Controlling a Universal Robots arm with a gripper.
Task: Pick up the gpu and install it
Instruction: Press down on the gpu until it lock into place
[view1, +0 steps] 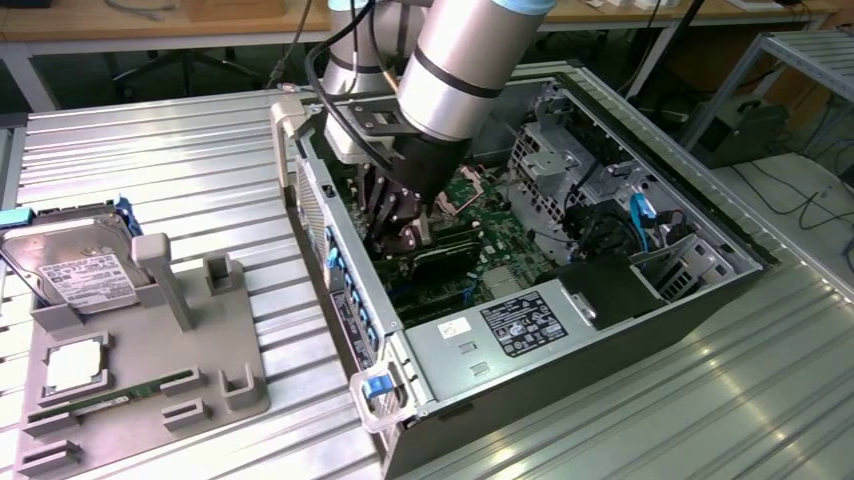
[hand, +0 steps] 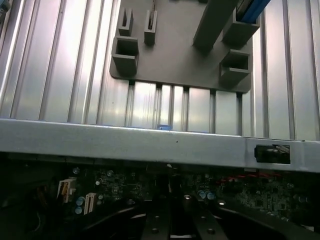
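Grey plastic is forming the parts holder (view1: 200, 350) that is sitting at the exterior view's left on the ribbed metal bench (view1: 174, 160). A silver hard drive (view1: 74, 270) with a white label is leaning in the holder's far end, a square silver chip (view1: 74, 368) is lying in a pocket nearer the camera, and a narrow green memory stick (view1: 114, 398) is lying in a slot beside that chip.

To the right of the holder, the open computer case (view1: 534, 300) is lying on its side on the bench, showing its green motherboard (view1: 501, 240), blue cables and a labelled power supply (view1: 514, 325). The arm is reaching down into the case, and the gripper (view1: 400, 225) is sitting low over the motherboard, to the right of the case's holder-side wall. Its jaws are closed together; dark shapes sit below them, and whether they are gripping the gpu (view1: 447, 258) I cannot tell. The gpu, a dark flat card, appears to be lying across the board just under the gripper.

Beyond the case, wooden desks and floor cables are filling the room.
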